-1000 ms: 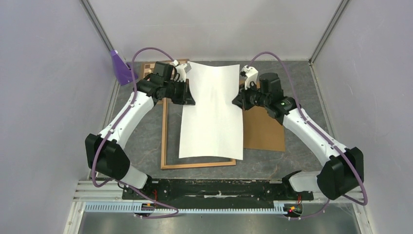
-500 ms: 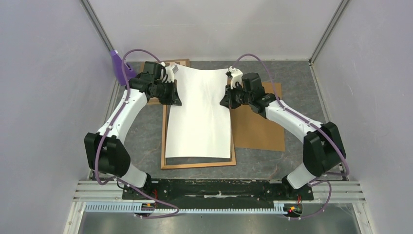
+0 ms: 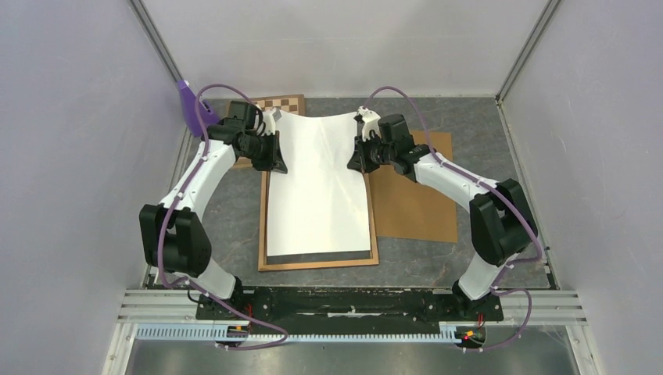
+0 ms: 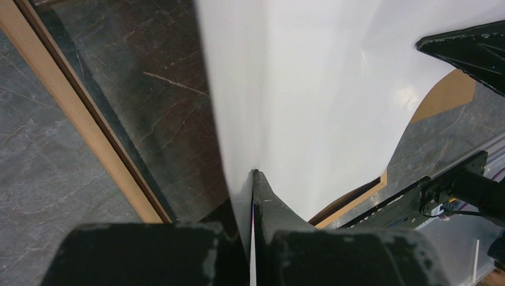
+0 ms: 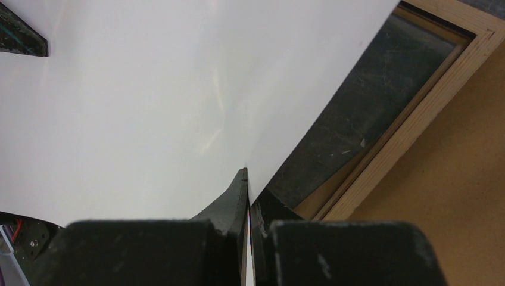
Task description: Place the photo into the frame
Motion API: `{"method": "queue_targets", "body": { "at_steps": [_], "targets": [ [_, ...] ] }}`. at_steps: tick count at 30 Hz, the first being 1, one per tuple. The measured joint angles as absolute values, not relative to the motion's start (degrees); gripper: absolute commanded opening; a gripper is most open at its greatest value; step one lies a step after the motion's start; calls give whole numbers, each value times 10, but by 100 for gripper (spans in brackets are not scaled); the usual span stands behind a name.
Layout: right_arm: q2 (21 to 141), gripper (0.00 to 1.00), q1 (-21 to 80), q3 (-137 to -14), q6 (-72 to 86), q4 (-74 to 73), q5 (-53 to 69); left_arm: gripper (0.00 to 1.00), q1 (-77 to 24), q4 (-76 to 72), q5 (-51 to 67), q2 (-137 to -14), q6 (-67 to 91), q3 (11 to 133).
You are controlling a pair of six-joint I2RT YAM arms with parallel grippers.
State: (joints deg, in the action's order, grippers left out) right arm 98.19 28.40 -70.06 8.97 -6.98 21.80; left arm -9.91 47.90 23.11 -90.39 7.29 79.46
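The photo (image 3: 319,187) shows its plain white back and hangs over the frame (image 3: 319,264), which lies with its light brown wood side up. The photo's near edge lies inside the frame's near rail; its far end is lifted and bowed. My left gripper (image 3: 277,148) is shut on the photo's left edge (image 4: 238,119), and my right gripper (image 3: 358,151) is shut on its right edge (image 5: 178,107). The frame's rail (image 4: 65,119) shows beneath in the left wrist view, and the frame's rail also shows in the right wrist view (image 5: 417,113). The printed side is hidden.
A plain brown backing board (image 3: 414,195) lies right of the frame, partly under it. A chessboard (image 3: 283,102) lies at the far edge behind the photo. A purple object (image 3: 191,105) sits at the far left wall.
Both grippers have carried the photo leftward and down, from overlapping the backing board to lining up over the frame. Its near edge now sits inside the frame.
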Motion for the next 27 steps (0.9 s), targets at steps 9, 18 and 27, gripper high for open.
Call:
{"method": "queue_targets", "body": {
  "at_steps": [9,18,27],
  "targets": [
    [1010,0,284,-701,83,-74,222,2,-99,479,241,-923,73,784],
    [1013,0,284,-699,83,-66,221,2,-97,479,243,-924,73,783],
    [1013,0,284,-675,84,-43,222,2,-96,479,243,-933,65,783]
  ]
}}
